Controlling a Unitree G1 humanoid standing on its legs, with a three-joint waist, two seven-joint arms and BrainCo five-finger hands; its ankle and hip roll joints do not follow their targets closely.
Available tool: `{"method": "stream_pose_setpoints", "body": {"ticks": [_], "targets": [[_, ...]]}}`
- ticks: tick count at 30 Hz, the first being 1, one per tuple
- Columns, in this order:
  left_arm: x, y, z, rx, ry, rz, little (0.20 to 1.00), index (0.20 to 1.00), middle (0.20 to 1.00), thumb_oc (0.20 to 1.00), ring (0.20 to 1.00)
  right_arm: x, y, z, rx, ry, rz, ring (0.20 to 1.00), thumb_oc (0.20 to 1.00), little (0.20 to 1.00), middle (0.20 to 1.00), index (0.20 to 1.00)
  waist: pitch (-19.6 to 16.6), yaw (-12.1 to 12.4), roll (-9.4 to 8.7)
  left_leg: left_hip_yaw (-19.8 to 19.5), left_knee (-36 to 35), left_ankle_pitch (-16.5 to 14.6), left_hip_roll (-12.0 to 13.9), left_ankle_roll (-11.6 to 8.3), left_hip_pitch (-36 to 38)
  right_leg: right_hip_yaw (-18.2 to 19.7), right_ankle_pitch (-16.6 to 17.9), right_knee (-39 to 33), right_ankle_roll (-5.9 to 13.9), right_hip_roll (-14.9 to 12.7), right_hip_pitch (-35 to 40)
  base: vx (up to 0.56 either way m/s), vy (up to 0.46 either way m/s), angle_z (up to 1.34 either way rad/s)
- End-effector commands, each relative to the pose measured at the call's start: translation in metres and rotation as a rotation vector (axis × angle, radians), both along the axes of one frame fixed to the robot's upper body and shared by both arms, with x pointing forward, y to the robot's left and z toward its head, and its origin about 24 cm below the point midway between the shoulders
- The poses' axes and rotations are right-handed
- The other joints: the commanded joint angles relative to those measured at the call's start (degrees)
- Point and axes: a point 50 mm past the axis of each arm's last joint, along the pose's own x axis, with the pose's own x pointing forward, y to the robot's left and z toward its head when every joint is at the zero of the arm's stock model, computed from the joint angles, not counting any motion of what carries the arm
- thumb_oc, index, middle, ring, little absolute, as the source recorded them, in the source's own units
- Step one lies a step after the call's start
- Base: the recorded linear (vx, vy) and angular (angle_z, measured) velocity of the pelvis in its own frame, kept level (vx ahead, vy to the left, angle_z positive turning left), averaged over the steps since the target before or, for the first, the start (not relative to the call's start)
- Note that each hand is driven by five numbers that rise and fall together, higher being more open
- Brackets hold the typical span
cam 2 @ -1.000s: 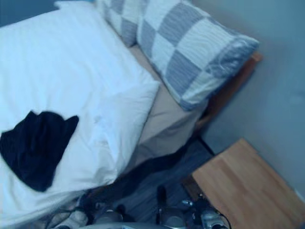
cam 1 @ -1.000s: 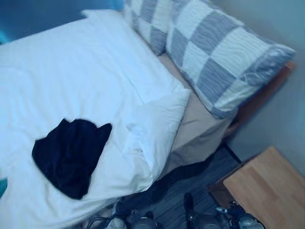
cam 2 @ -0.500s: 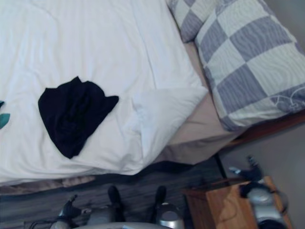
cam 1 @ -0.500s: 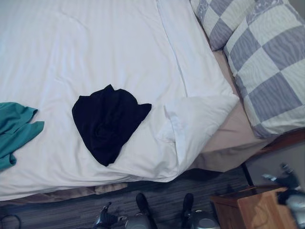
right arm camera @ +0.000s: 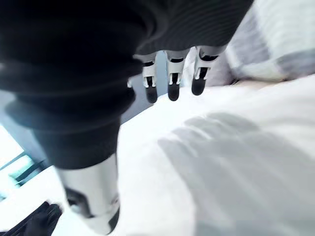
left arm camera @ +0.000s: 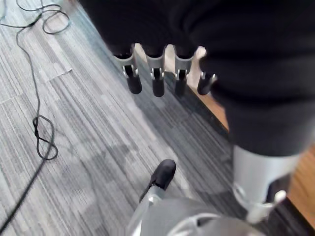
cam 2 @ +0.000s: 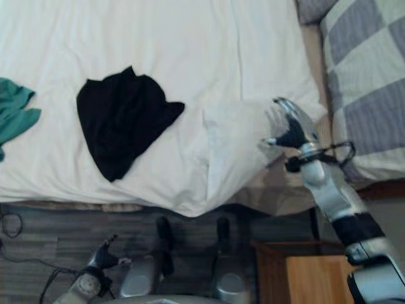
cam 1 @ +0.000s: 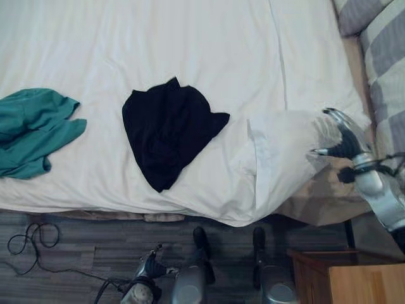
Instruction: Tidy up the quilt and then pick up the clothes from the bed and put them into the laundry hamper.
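right robot hand [cam 2: 288,130] open — over quilt [cam 2: 190,50] corner

The right arm reaches up from the lower right, its silver-grey forearm angled inward and the wrist under its dark ribbed cover. The right hand [cam 2: 292,130] is raised ahead of that wrist with fingers [right arm camera: 170,83] straight and relaxed, spread a little, nothing gripped between them and the thumb. The left hand [left arm camera: 162,73] hangs low beside the body, pointing down, its dark-tipped fingers [left arm camera: 134,73] in a loose straight row, the thumb set slightly apart, holding nothing.
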Motion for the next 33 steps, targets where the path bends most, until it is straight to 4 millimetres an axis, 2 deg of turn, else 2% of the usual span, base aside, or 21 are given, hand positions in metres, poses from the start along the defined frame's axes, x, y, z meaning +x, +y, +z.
{"method": "stream_pose_setpoints", "body": {"ticks": [1, 2, 5, 6, 7, 8, 11, 14, 15, 16, 17, 18, 20, 22, 23, 24, 27, 28, 30, 32, 33], "targets": [[0.020, 0.029, 0.014, 0.068, -0.058, 0.012, 1.000, 1.000, 1.000, 1.000, 1.000, 0.016, 0.003, 0.045, -0.022, -0.120, 0.017, 1.000, 1.000, 1.000, 1.000, 1.000, 0.76, 2.16, -1.11, -2.95, 5.94, -3.43, 3.39, -3.67, -2.00, -1.37, -7.01, 6.28, 1.92, -3.17, -2.83, -0.05, 0.003, 0.07], [0.021, 0.029, 0.014, 0.068, -0.059, 0.014, 1.000, 1.000, 1.000, 1.000, 1.000, 0.017, 0.004, 0.046, -0.022, -0.122, 0.019, 1.000, 1.000, 1.000, 1.000, 1.000, 0.77, 2.03, -1.10, -3.00, 6.02, -3.43, 3.42, -3.68, -2.15, -1.39, -7.04, 6.39, 1.91, -3.15, -2.97, -0.09, 0.002, 0.01], [0.045, 0.038, 0.038, 0.083, -0.161, -0.025, 1.000, 1.000, 1.000, 1.000, 1.000, 0.031, 0.014, 0.045, 0.063, -0.085, 0.038, 1.000, 1.000, 1.000, 1.000, 1.000, 3.84, 2.11, 0.83, -3.25, 9.14, -3.37, 3.63, -4.25, -6.25, -2.13, -7.72, 10.65, 1.82, -3.56, -7.35, -0.10, -0.023, 0.19], [0.047, 0.040, 0.040, 0.085, -0.166, -0.023, 1.000, 1.000, 1.000, 1.000, 1.000, 0.032, 0.014, 0.043, 0.083, -0.077, 0.033, 0.746, 0.746, 0.746, 0.746, 0.746, 3.98, 2.08, 1.03, -3.25, 9.76, -3.41, 3.66, -4.34, -6.78, -2.10, -7.84, 11.30, 1.74, -3.57, -7.93, -0.08, -0.018, 0.28], [0.046, 0.043, 0.041, 0.095, -0.166, -0.020, 1.000, 1.000, 1.000, 1.000, 1.000, 0.031, 0.013, 0.039, 0.104, -0.069, 0.025, 0.426, 0.426, 0.426, 0.426, 0.426, 4.21, 1.95, 1.27, -3.26, 10.48, -3.58, 3.83, -4.40, -7.20, -2.17, -8.12, 11.99, 1.66, -3.66, -8.45, -0.03, 0.000, 0.11], [0.045, 0.044, 0.040, 0.101, -0.161, -0.017, 1.000, 1.000, 1.000, 1.000, 1.000, 0.030, 0.011, 0.033, 0.125, -0.059, 0.013, 0.200, 0.200, 0.200, 0.200, 0.200, 4.15, 1.89, 1.37, -3.22, 10.84, -3.72, 3.97, -4.45, -7.21, -2.10, -8.25, 12.37, 1.63, -3.67, -8.63, 0.00, 0.000, 0.00], [0.033, 0.052, 0.029, 0.121, -0.098, 0.048, 1.000, 1.000, 1.000, 1.000, 1.000, 0.011, -0.012, -0.009, 0.204, 0.021, -0.078, 0.200, 0.200, 0.200, 0.200, 0.200, 3.13, 0.76, 1.07, -3.18, 9.48, -4.11, 4.05, -4.29, -4.84, -1.98, -8.37, 11.16, 1.52, -3.41, -6.73, 0.04, 0.043, -0.01], [0.016, 0.050, 0.012, 0.137, -0.013, 0.090, 1.000, 1.000, 1.000, 1.000, 1.000, -0.018, -0.039, -0.047, 0.263, 0.093, -0.195, 0.200, 0.200, 0.200, 0.200, 0.200, 1.08, -0.29, -0.10, -3.18, 6.96, -4.20, 3.54, -3.76, -2.18, -1.73, -7.79, 8.93, 1.49, -3.26, -4.44, 0.08, 0.020, 0.05], [0.007, 0.050, 0.005, 0.147, 0.038, 0.108, 1.000, 1.000, 1.000, 1.000, 1.000, -0.038, -0.056, -0.067, 0.304, 0.128, -0.273, 0.567, 0.567, 0.567, 0.567, 0.567, -0.40, -1.14, -1.00, -2.80, 5.34, -4.34, 3.33, -3.45, -0.17, -1.42, -7.50, 7.63, 1.56, -3.09, -3.03, 0.09, 0.020, 0.03], [0.007, 0.050, 0.004, 0.147, 0.038, 0.107, 1.000, 1.000, 1.000, 1.000, 1.000, -0.038, -0.056, -0.067, 0.304, 0.128, -0.273, 1.000, 1.000, 1.000, 1.000, 1.000, -0.45, -1.11, -1.00, -2.79, 5.32, -4.31, 3.33, -3.45, -0.20, -1.40, -7.47, 7.61, 1.56, -3.09, -3.07, 0.14, 0.029, -0.08], [-0.003, 0.051, -0.002, 0.151, 0.086, 0.130, 1.000, 1.000, 1.000, 1.000, 1.000, -0.058, -0.071, -0.086, 0.355, 0.168, -0.362, 1.000, 1.000, 1.000, 1.000, 1.000, -1.84, -2.22, -1.91, -2.23, 4.10, -4.83, 3.07, -3.18, 2.16, -1.19, -7.33, 6.35, 1.81, -2.99, -1.29, 0.11, 0.029, -0.17], [-0.005, 0.050, -0.004, 0.148, 0.100, 0.137, 1.000, 1.000, 1.000, 1.000, 1.000, -0.068, -0.079, -0.094, 0.381, 0.179, -0.412, 1.000, 1.000, 1.000, 1.000, 1.000, -2.50, -2.71, -2.19, -1.91, 3.54, -4.96, 3.02, -3.11, 3.16, -1.15, -7.25, 5.78, 1.92, -2.98, -0.49, 0.14, 0.044, -0.14], [-0.014, 0.045, -0.010, 0.140, 0.134, 0.145, 1.000, 1.000, 1.000, 1.000, 1.000, -0.088, -0.091, -0.117, 0.442, 0.218, -0.516, 1.000, 1.000, 1.000, 1.000, 1.000, -3.79, -3.60, -2.49, -1.52, 2.48, -5.10, 2.79, -2.91, 4.86, -0.89, -7.13, 4.88, 2.12, -2.84, 0.98, 0.10, 0.055, -0.09], [-0.019, 0.039, -0.016, 0.124, 0.160, 0.162, 1.000, 1.000, 1.000, 1.000, 1.000, -0.115, -0.100, -0.149, 0.615, 0.253, -0.675, 1.000, 1.000, 1.000, 1.000, 1.000, -5.17, -4.60, -2.57, -1.09, 1.31, -5.12, 2.60, -2.66, 6.39, -0.68, -7.12, 4.31, 2.28, -2.65, 2.06, 0.08, 0.057, -0.13], [-0.019, 0.039, -0.015, 0.124, 0.160, 0.162, 1.000, 1.000, 1.000, 1.000, 1.000, -0.115, -0.100, -0.149, 0.616, 0.253, -0.675, 1.000, 1.000, 1.000, 1.000, 1.000, -5.24, -4.53, -2.59, -1.05, 1.27, -4.93, 2.61, -2.66, 6.24, -0.62, -6.93, 4.23, 2.24, -2.63, 1.90, 0.11, 0.072, -0.21], [-0.023, 0.024, -0.022, 0.100, 0.177, 0.167, 1.000, 1.000, 1.000, 1.000, 1.000, -0.147, -0.109, -0.179, 0.807, 0.212, -0.898, 1.000, 1.000, 1.000, 1.000, 1.000, -6.58, -5.38, -2.34, -0.88, 0.15, -5.16, 2.35, -2.57, 7.66, -0.94, -7.18, 3.73, 2.52, -2.64, 3.15, 0.10, 0.053, -0.24], [-0.033, 0.008, -0.030, 0.078, 0.203, 0.173, 1.000, 1.000, 1.000, 1.000, 1.000, -0.202, -0.117, -0.216, 0.919, 0.228, -1.202, 1.000, 1.000, 1.000, 1.000, 1.000, -8.52, -6.32, -2.21, -1.20, -0.25, -5.66, 2.38, -2.64, 8.60, -1.78, -7.71, 3.17, 2.63, -2.60, 4.75, 0.11, 0.040, -0.02], [-0.033, 0.008, -0.030, 0.078, 0.202, 0.172, 1.000, 1.000, 1.000, 1.000, 1.000, -0.202, -0.117, -0.216, 0.919, 0.228, -1.203, 1.000, 1.000, 1.000, 1.000, 1.000, -8.61, -6.29, -2.20, -1.20, -0.35, -5.39, 2.39, -2.63, 8.45, -1.77, -7.49, 3.10, 2.58, -2.57, 4.59, 0.08, 0.024, 0.08], [-0.034, -0.003, -0.032, 0.056, 0.197, 0.165, 1.000, 1.000, 1.000, 1.000, 1.000, -0.222, -0.133, -0.210, 0.840, 0.156, -1.333, 1.000, 1.000, 1.000, 1.000, 1.000, -10.08, -6.85, -2.13, -1.16, -0.49, -5.57, 2.47, -2.76, 8.81, -2.14, -7.54, 2.60, 2.73, -2.62, 5.19, 0.08, 0.028, 0.01], [-0.034, -0.005, -0.032, 0.056, 0.194, 0.162, 1.000, 1.000, 1.000, 1.000, 1.000, -0.224, -0.141, -0.200, 0.787, 0.099, -1.354, 1.000, 1.000, 1.000, 1.000, 1.000, -10.36, -7.02, -2.21, -1.15, -0.50, -5.65, 2.49, -2.83, 8.89, -2.14, -7.55, 2.52, 2.78, -2.62, 5.41, 0.05, 0.012, 0.00], [-0.036, -0.008, -0.033, 0.069, 0.198, 0.133, 1.000, 1.000, 1.000, 1.000, 1.000, -0.223, -0.155, -0.177, 0.711, -0.039, -1.377, 1.000, 1.000, 1.000, 1.000, 1.000, -10.65, -7.18, -2.25, -1.11, -0.48, -5.83, 2.54, -2.92, 9.20, -2.23, -7.76, 2.72, 2.83, -2.59, 5.51, 0.07, 0.010, 0.01]]}}
